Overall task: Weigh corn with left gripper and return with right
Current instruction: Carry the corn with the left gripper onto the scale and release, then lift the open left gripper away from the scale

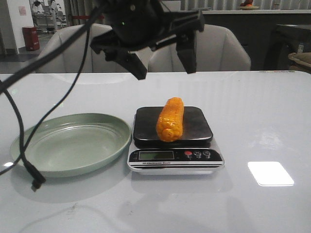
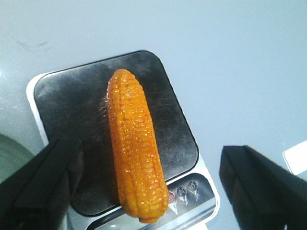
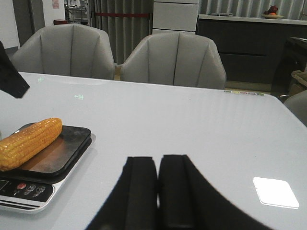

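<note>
Glossy bumpy corn [image 1: 170, 118] on scuffed matt black scale [image 1: 146, 127].

A green plate [image 1: 73, 143] sits just left of a kitchen scale [image 1: 175, 138] on the pale worktop [image 1: 262, 126], with grey chairs [image 1: 214, 48] behind

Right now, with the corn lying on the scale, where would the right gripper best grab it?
Probably around the corn's thick middle, coming straight down, fingers either side of its rounded flanks. It lies lengthwise on the scale, ends front and back, and tapers slightly.
</note>
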Tool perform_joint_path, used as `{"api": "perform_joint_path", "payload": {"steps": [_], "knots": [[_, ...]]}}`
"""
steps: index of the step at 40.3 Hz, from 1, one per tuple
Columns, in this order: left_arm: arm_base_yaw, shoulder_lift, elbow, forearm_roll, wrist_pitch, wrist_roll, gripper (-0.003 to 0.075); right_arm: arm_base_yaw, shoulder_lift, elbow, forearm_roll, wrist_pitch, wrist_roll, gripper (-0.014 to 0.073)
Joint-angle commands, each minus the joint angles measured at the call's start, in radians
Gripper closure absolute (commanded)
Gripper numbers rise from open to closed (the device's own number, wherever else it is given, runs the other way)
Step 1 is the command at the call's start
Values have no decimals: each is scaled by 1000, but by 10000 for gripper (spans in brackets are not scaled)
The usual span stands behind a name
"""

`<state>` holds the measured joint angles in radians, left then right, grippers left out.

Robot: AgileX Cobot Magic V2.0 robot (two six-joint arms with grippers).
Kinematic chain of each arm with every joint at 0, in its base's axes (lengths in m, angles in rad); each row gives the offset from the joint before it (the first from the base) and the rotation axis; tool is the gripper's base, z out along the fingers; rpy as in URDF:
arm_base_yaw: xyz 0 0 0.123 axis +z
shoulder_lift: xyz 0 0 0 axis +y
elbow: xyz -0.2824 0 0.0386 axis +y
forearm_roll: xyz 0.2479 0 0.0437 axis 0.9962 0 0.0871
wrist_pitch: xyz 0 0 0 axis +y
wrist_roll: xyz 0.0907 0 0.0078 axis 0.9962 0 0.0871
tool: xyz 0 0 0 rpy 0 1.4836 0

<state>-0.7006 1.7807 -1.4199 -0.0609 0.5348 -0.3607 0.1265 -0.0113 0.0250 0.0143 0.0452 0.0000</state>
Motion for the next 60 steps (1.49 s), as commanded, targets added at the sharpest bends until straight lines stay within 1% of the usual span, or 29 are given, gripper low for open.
{"api": "perform_joint_path", "payload": {"steps": [1, 6, 17, 33, 39, 47, 49, 51, 54, 57, 58, 59, 60], "knots": [[-5, -137, 35, 37, -52, -7, 84, 0, -19, 5, -14, -81, 0, 428], [-5, -270, 164, 77, -98, -7, 84, 0, -19, 5, -14, -81, 0, 428], [-5, -635, 462, 155, -181, -7, 84, 0, -19, 5, -14, -81, 0, 428], [-5, -1199, 828, 338, -195, 11, 84, 0, -18, 5, -14, -81, 0, 428], [-5, -1413, 930, 338, -186, 37, 84, 0, -18, 5, -14, -81, 0, 428], [-5, -1657, 1005, 338, -155, 41, 87, 0, -18, 5, -14, -81, 0, 428], [-5, -1695, 1013, 342, -153, 43, 117, 0, -18, 5, -14, -81, 0, 428], [-5, -1728, 1019, 349, -153, 43, 178, 0, -18, 5, -14, -81, 0, 428], [-5, -1749, 1026, 351, -148, 43, 345, 0, -18, 5, -14, -81, 0, 428], [-5, -1754, 1026, 351, -144, 43, 556, 0, -18, 5, -14, -81, 0, 428], [-5, -1754, 1026, 351, -140, 43, 612, 0, -18, 5, -14, -81, 0, 428], [-5, -1754, 1026, 351, -140, 43, 614, 0, -18, 5, -14, -81, 0, 428], [-5, -1754, 1026, 351, -138, 43, 586, 0, -18, 5, -14, -81, 0, 428]]}}
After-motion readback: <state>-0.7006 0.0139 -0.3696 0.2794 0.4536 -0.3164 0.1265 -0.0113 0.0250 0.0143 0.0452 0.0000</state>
